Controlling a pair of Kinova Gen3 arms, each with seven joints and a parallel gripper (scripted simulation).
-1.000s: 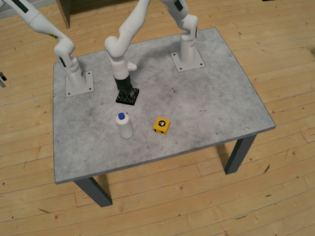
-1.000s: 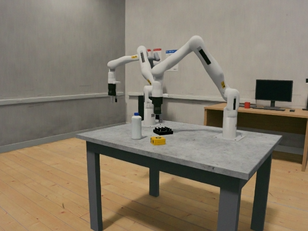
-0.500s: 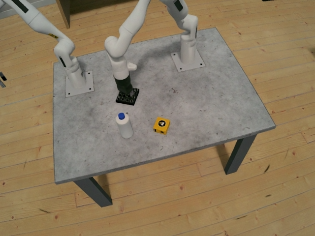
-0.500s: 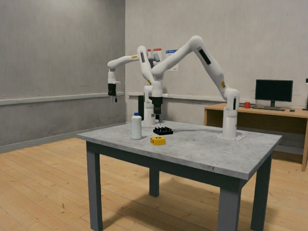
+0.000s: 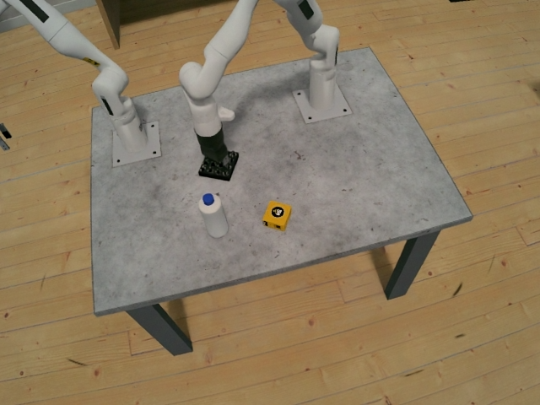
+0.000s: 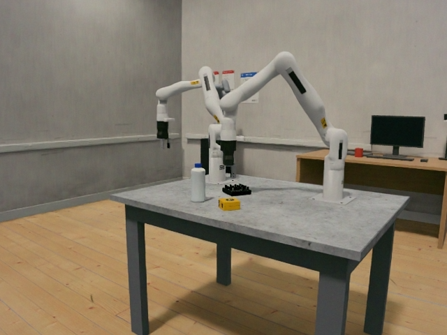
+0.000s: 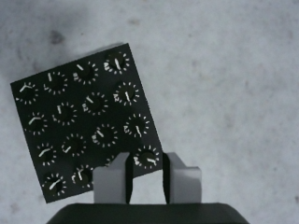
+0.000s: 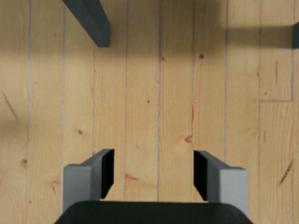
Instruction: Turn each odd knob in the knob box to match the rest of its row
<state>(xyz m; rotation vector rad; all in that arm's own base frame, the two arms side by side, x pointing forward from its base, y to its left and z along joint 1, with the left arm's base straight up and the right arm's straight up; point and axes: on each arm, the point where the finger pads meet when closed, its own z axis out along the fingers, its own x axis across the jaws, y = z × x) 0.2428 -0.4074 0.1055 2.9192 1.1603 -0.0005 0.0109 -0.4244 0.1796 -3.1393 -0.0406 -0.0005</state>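
knobs (image 7: 95, 104) likely turn stiffly, best pinched by their sides; the light box (image 5: 214, 175) (image 6: 237, 192) (image 7: 67, 132) on the worktop (image 5: 348, 174) (image 6: 288, 216) (image 7: 234, 93) could slide. left gripper (image 5: 224, 162) (image 6: 230, 176) (image 7: 148, 177) part-open, holding nothing; right gripper (image 5: 3, 137) (image 6: 165, 145) (image 8: 154, 175) released.

The square black knob box (image 5: 213, 175) (image 6: 237, 192) (image 7: 28, 115) looks like matt plastic. The grey rectangular desk (image 5: 348, 174) (image 6: 288, 216) has a mottled, stone-like matt top. The white blue-capped cylindrical bottle (image 5: 214, 219) (image 6: 198, 183) appears smooth plastic, as do the white jointed arms (image 5: 226, 39) (image 6: 252, 84). The floor (image 5: 305, 340) (image 6: 72, 281) (image 8: 145, 93) is pale knotty wooden planks.
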